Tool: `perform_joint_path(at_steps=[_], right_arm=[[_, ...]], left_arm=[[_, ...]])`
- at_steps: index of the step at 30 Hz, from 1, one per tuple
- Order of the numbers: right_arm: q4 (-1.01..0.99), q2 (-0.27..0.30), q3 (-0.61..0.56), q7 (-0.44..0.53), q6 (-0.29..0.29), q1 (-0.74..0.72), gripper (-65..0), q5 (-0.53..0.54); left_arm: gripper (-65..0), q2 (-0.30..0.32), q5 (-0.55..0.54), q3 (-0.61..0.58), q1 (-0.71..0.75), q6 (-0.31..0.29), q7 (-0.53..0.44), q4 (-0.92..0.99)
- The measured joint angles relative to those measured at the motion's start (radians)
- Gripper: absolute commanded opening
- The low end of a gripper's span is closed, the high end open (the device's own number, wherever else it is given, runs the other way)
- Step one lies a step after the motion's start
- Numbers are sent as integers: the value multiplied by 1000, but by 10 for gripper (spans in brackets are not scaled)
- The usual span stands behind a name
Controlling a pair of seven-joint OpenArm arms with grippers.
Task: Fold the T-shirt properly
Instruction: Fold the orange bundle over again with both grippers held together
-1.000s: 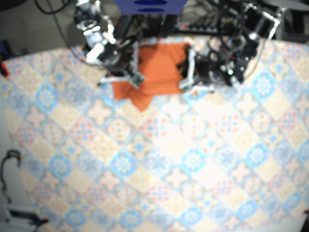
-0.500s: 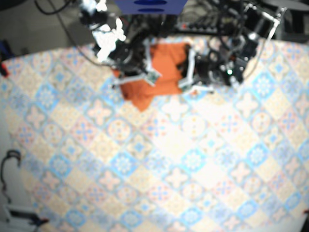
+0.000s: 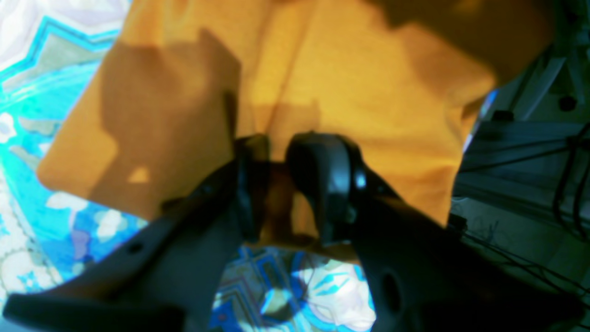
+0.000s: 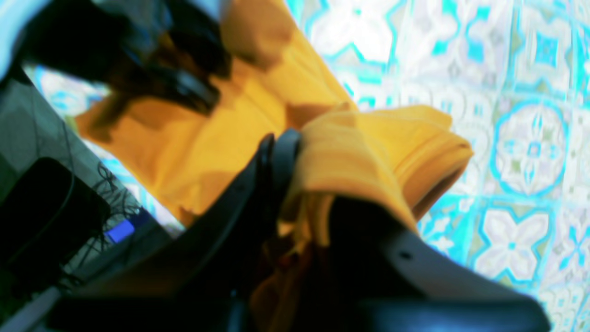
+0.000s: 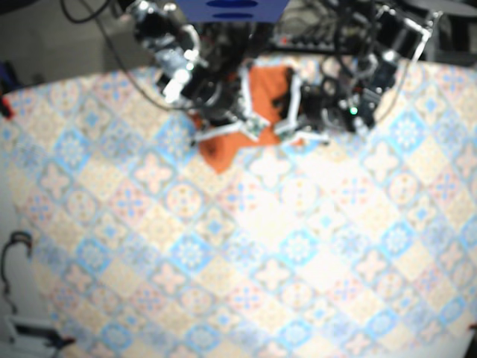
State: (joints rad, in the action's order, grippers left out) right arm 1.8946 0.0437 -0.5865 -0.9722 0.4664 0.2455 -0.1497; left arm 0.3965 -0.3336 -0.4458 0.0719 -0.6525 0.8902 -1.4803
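Observation:
The orange T-shirt (image 5: 267,88) lies at the far middle of the table, bunched between both arms. In the right wrist view my right gripper (image 4: 308,184) is shut on a thick folded wad of the T-shirt (image 4: 378,152), lifted above the flat part of the cloth. In the base view that right gripper (image 5: 250,123) sits over the shirt's middle. My left gripper (image 3: 282,150) is part open at the shirt's near edge, with cloth (image 3: 322,69) pinched between its black fingers (image 3: 329,184). In the base view the left gripper (image 5: 292,127) is at the shirt's right edge.
A patterned tablecloth (image 5: 261,246) covers the table. A blue box (image 5: 231,9) and cables with equipment (image 5: 350,30) stand just behind the shirt. The table's back edge and frame (image 3: 507,184) are close beside the left gripper. A dark cable (image 5: 15,253) lies off the left side.
My right arm has swept rightward across the shirt, carrying its left side over the middle, so less orange cloth shows. The left arm has stayed where it was.

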Motion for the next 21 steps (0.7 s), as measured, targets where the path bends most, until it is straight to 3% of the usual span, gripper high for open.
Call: perform_joint_path(at_steps=[21], right_arm=[[-4, -21, -97, -8, 0, -43, -650, 0]], left_arm=[[-475, 0, 1, 0, -6, 0, 0, 0]])
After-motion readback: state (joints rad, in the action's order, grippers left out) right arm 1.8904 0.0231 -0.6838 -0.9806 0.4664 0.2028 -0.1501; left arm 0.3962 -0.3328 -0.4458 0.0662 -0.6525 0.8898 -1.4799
